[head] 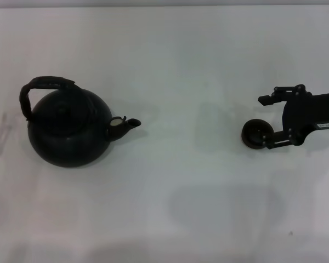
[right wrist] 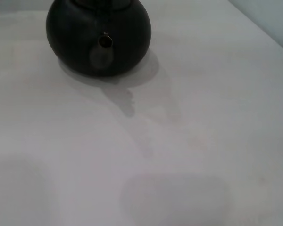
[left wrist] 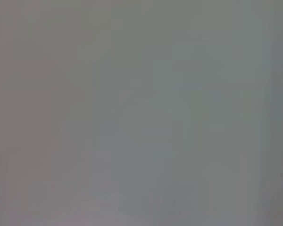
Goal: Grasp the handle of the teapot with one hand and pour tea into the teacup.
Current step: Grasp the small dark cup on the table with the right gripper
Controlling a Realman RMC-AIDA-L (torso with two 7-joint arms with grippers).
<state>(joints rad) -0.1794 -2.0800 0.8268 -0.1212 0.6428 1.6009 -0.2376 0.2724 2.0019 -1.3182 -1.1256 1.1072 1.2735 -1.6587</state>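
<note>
Head view: white desk (head: pixel 181 219), one only, bare apart from two dark things and one arm.

Teapot (head: pixel 68 129), one. Sits on the robot's left side of the desk, upright, lid on, spout (head: pixel 129 125) pointing toward the right side. Handle (head: pixel 41 87) arches over its top, nothing touching it. Right wrist view shows the same teapot (right wrist: pixel 99 35) spout-on, far across the desk, top cut off.

Right arm, one in sight, reaches in from the right edge. Right claw (head: pixel 270 121) stands open, one finger far, one near, well spread. Teacup (head: pixel 257 133), one, sits upright at the tip of the near finger, touching or just beside it; it lies off the gap, not between the fingers. Whether the finger bears on it, cannot tell.

Left claw: not in sight anywhere. Left wrist view gives plain grey, nothing to read.

Step in hand, as I judge: the very start. Handle not yet held, pot not lifted, no pouring begun. Cup and pot well apart.

Next move calls for: the right claw lined up with the cup and closed on it. After that: a claw brought over the handle's wrapped top, closed across it, pot lifted level, carried until the spout is above the cup, then tipped slowly. Small cup, so aim must be close.
</note>
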